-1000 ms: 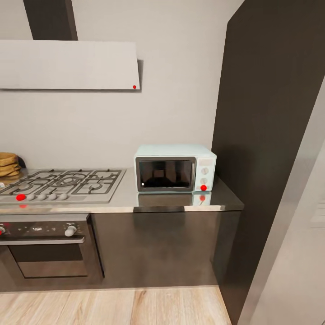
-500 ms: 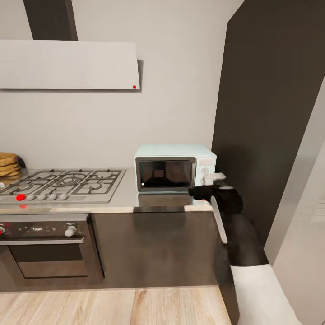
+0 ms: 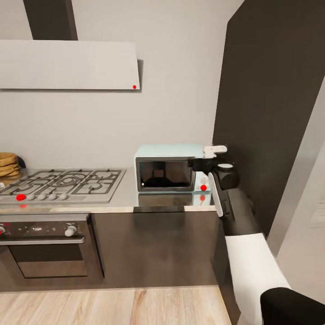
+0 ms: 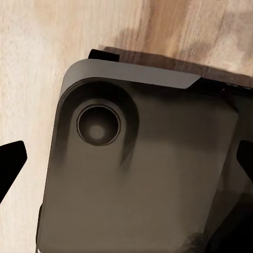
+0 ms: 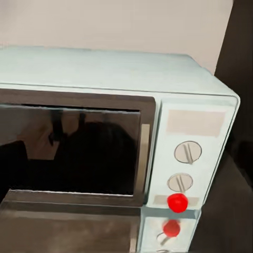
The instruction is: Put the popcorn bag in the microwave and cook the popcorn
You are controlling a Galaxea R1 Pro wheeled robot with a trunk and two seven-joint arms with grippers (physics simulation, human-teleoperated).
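Microwave (image 3: 168, 173) sits shut at countertop (image 3: 126, 201) right end beside tall cabinet (image 3: 266, 113); right gripper (image 3: 211, 155) at its panel, grip state indeterminable.

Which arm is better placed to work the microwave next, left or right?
Right. The right gripper is raised at the microwave control panel; the left wrist view faces the floor.

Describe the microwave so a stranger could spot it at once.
Find the grey countertop running right from the steel gas hob. At its right end, against the tall dark cabinet, sits the microwave: a small mint-blue box with a dark glass door, two round knobs and a red button.
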